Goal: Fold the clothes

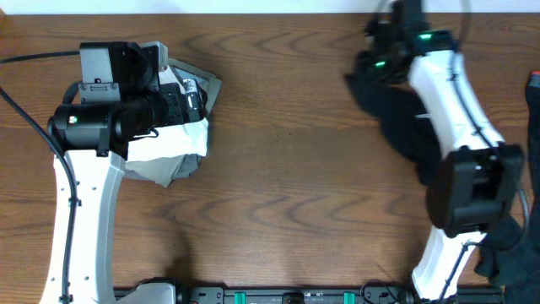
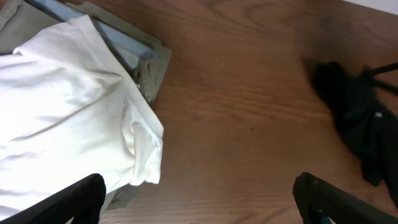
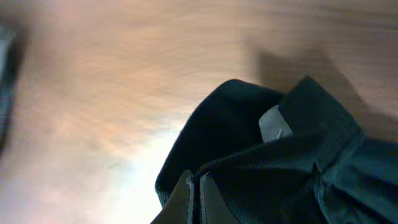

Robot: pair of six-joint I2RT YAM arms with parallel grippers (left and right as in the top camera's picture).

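- The black T-shirt is limp and light, bunched at the worktop's right side; hem or shoulders look best to grip.
- The right gripper has its jaws pinched on the shirt's fabric.
- The left gripper has its jaws wide apart, over the white garment.

The left arm is a long white shell capped by rounded black joint housings, one carrying a small green light, with a boxy dark-grey block at its far end. A thin black cable joins it from the left. The right arm matches it, with a white shell, a bulky black joint and green lights. The left tool has black fingers. The right tool has black, narrow fingertips.
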